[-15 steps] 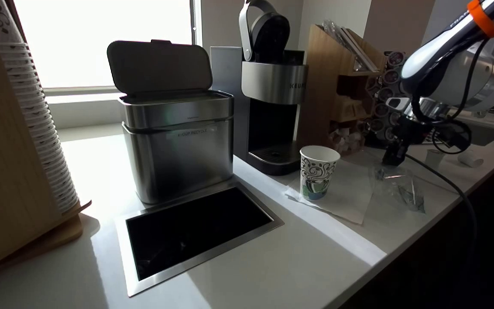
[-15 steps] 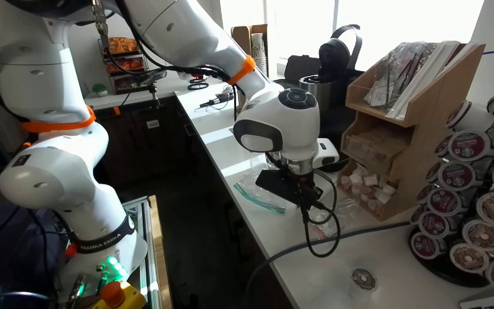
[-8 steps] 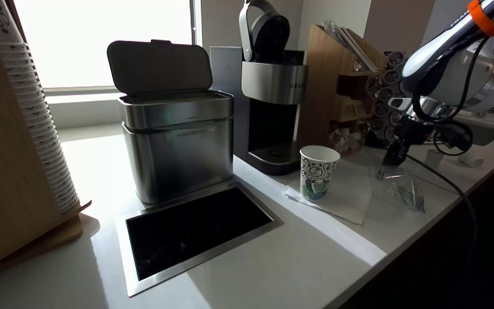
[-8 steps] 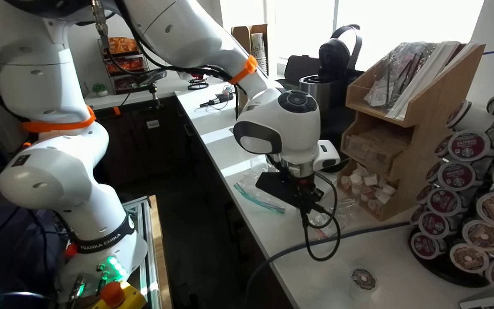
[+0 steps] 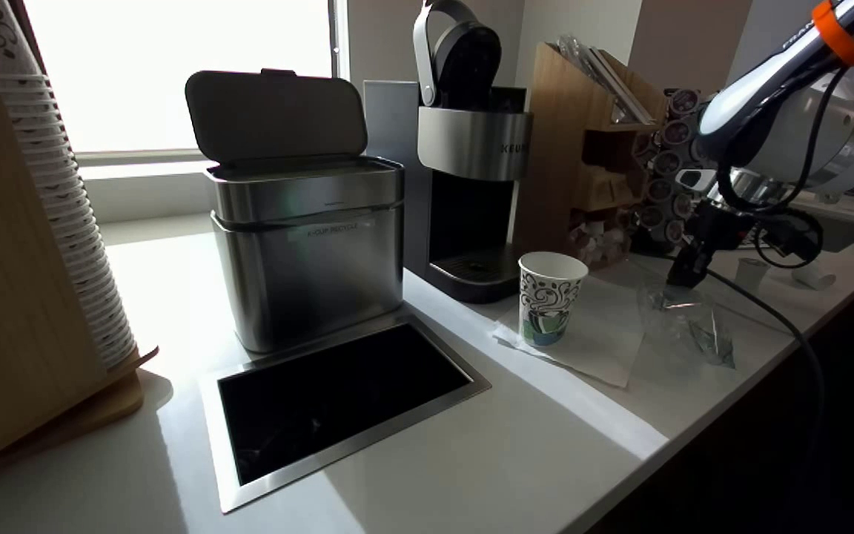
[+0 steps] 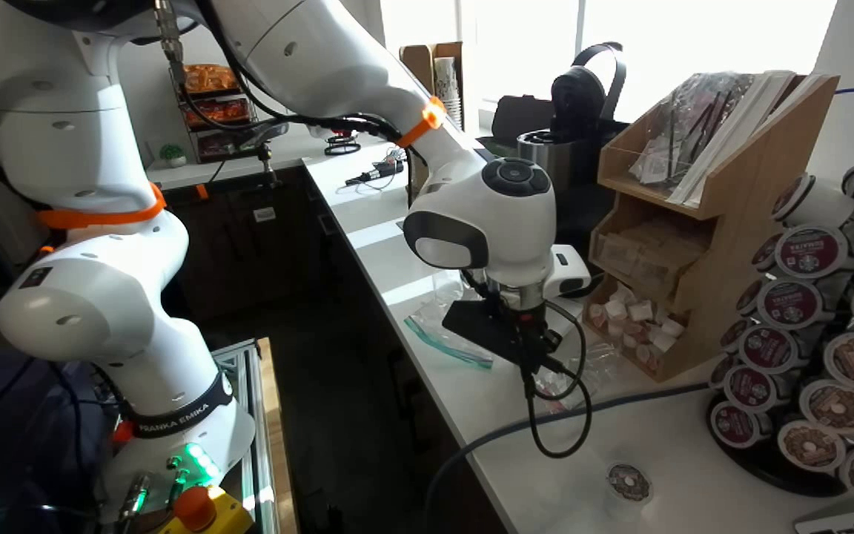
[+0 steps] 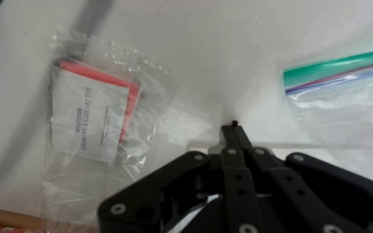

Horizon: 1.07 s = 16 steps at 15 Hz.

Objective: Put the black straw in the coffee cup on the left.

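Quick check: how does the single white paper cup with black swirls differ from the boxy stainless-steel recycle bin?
Size: the single white paper cup with black swirls is much smaller than the boxy stainless-steel recycle bin.
Shape: the cup is round and tapered; the bin is broad with rounded corners.
Top: the cup has no lid; the bin's grey lid stands open.
Both stand upright.

Window (image 6: 709, 37): blown-out white in both exterior views, behind the Keurig coffee machine (image 6: 581, 107); machine near silhouette. Countertop (image 5: 590, 404): sunlit stripe in front of machine, shade either side. Floor (image 6: 338, 415): near-black. Wrist view: soft focus; glints on clear plastic bag (image 7: 76, 181).
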{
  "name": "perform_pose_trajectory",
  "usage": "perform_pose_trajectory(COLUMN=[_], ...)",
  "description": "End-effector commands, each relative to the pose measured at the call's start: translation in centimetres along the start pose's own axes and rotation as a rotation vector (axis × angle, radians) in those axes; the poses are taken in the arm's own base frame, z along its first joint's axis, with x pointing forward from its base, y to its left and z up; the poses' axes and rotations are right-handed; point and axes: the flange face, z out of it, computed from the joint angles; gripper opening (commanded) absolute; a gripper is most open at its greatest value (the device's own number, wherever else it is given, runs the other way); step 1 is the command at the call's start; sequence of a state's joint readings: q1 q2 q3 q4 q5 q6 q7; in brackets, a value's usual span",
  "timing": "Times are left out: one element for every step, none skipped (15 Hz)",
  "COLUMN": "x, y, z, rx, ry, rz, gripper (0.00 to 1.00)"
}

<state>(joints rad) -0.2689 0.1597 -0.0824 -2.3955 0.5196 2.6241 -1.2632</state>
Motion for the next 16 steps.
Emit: perform_pose_trajectory(x=[-1.5,-1.5,-1.6,-1.7,-1.8,-2.0,-1.9,-1.9,-1.8,-1.7,-1.6,-1.4,-1.3,-1.1,-1.0,-1.0], y=[-0.2,-0.1,-0.1,-0.1,-0.1,-0.1,-0.2,-0.3,-0.3,-0.3,-0.3,-0.3,-0.2,-0.3,-0.4,-0.4], z=[1.2,1.2,1.2,1.1,1.2,1.4,1.3,1.4,1.5,1.2,0.9,0.4,0.1,-0.3,-0.6,-0.7], rx=[0.013,0.010,0.007,0.003,0.002,0.005,0.003,0.003,0.001,-0.003,-0.013,-0.023,-0.030,-0.034,-0.037,-0.037], ry=[-0.063,-0.075,-0.087,-0.100,-0.114,-0.129,-0.135,-0.142,-0.146,-0.146,-0.145,-0.138,-0.134,-0.125,-0.120,-0.113], rz=[-0.016,-0.023,-0.029,-0.034,-0.041,-0.045,-0.051,-0.054,-0.059,-0.060,-0.058,-0.058,-0.057,-0.059,-0.062,-0.064], gripper=[0.00,0.00,0.00,0.00,0.00,0.00,0.00,0.00,0.00,0.00,0.00,0.00,0.00,0.00,0.00,0.00])
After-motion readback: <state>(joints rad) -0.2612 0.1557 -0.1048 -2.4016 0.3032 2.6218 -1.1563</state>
